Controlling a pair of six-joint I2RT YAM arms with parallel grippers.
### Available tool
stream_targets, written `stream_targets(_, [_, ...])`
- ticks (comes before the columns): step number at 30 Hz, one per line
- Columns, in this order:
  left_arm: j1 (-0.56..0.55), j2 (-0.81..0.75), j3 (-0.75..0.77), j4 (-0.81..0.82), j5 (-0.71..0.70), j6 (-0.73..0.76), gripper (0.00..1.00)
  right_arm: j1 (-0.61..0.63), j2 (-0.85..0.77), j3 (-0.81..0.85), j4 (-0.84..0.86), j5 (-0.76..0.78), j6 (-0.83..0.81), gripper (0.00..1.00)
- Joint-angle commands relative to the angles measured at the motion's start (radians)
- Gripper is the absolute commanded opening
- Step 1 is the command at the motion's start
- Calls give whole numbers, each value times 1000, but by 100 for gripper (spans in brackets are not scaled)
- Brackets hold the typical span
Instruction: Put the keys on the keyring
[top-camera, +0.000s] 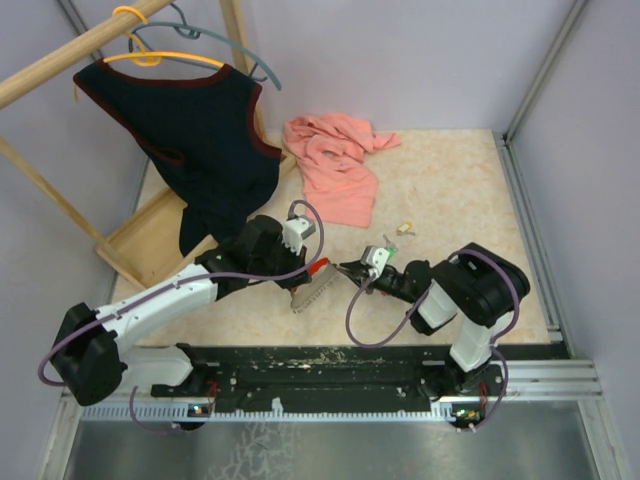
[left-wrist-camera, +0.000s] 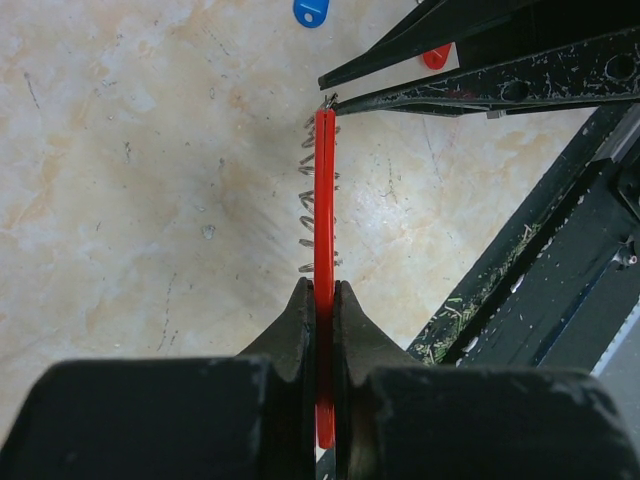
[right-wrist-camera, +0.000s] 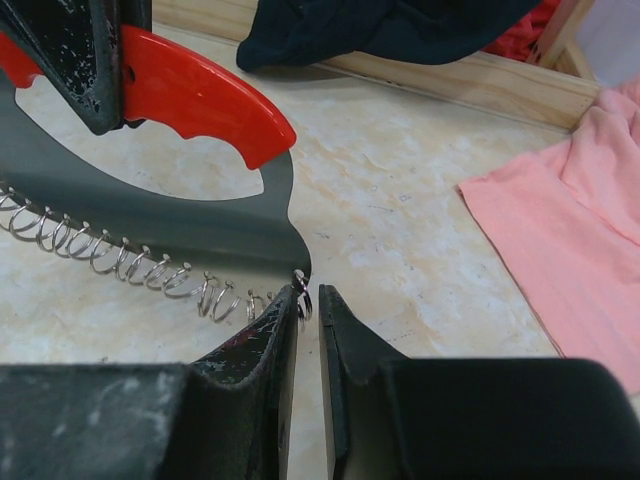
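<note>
My left gripper (top-camera: 313, 271) (left-wrist-camera: 323, 287) is shut on the red side of the keyring (top-camera: 309, 288) (left-wrist-camera: 324, 190) and holds it edge-up just above the table. Its grey side (right-wrist-camera: 150, 225) carries a row of several small wire rings. My right gripper (top-camera: 346, 268) (right-wrist-camera: 309, 292) is at the keyring's end, jaws a narrow gap apart, with the end ring touching its left fingertip (right-wrist-camera: 285, 315). A blue key (left-wrist-camera: 310, 12) and a red key (left-wrist-camera: 436, 57) lie on the table. A pale yellow key (top-camera: 405, 228) lies farther back. A green key shows.
A pink cloth (top-camera: 335, 165) (right-wrist-camera: 570, 230) lies at the back middle. A dark vest (top-camera: 205, 140) hangs on a wooden rack (top-camera: 140, 245) at the back left. The black base rail (top-camera: 330, 372) (left-wrist-camera: 560, 270) runs along the near edge.
</note>
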Motion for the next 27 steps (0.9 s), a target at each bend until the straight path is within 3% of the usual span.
stream_targets(1, [-10,-19,41,8,-7,17,0,10,-11,24,25,-35,-30,15])
stream_targets(9, [-16,-18,62,-35,-29,30,0,10,-86,38,-146,-48,-90,13])
stream_targets(15, [-27,-19,82,-83,-68,43,0,11,-149,18,-147,-44,-94,13])
stream_targets(20, [-37,-8,106,-122,-99,53,0,10,-220,34,-319,-57,-150,15])
stream_targets(27, [-49,3,128,-145,-88,64,0,28,-195,46,-313,-21,-190,16])
